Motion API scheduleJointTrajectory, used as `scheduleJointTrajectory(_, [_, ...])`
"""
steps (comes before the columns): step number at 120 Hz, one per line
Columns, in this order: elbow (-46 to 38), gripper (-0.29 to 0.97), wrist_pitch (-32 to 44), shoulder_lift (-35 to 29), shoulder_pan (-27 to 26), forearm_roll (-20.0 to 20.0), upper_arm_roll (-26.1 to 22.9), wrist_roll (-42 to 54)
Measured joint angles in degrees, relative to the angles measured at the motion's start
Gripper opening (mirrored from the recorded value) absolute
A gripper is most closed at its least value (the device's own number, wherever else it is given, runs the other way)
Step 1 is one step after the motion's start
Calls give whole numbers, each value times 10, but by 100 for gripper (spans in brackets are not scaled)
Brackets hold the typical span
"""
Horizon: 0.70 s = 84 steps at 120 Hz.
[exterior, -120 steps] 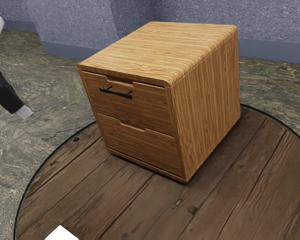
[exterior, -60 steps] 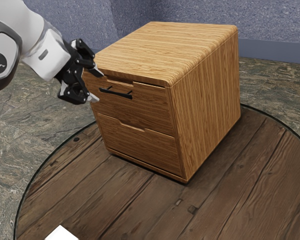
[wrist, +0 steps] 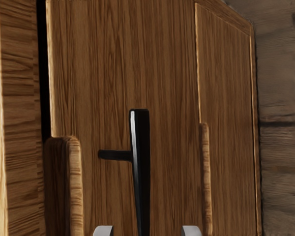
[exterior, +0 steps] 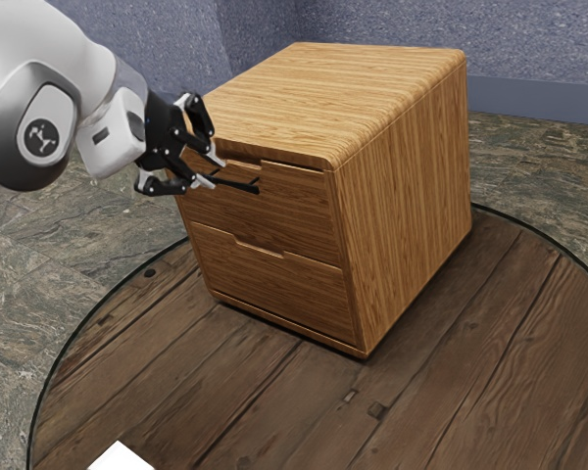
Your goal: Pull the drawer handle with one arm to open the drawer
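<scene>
1 cabinet (exterior: 372,108), 2 drawers (exterior: 284,211), 1 black handle (exterior: 243,185)

I record the cabinet (exterior: 333,98) as honey-coloured wood with fine striped grain. Drawer handle (exterior: 237,184): black. My arm (exterior: 39,88): white; gripper (exterior: 214,170) black, fingers (wrist: 103,231) pale grey. Desk (exterior: 451,372): dark brown planks. Floor (exterior: 39,264): mottled grey-green. Wall (exterior: 392,24): speckled blue-grey.
</scene>
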Motion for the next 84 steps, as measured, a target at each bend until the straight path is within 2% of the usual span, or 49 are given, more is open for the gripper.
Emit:
scheduleJointTrajectory(41, [4, 8, 10, 28, 0, -20, -3, 69])
scheduleJointTrajectory(84, [3, -2, 18, 38, -2, -29, 0, 101])
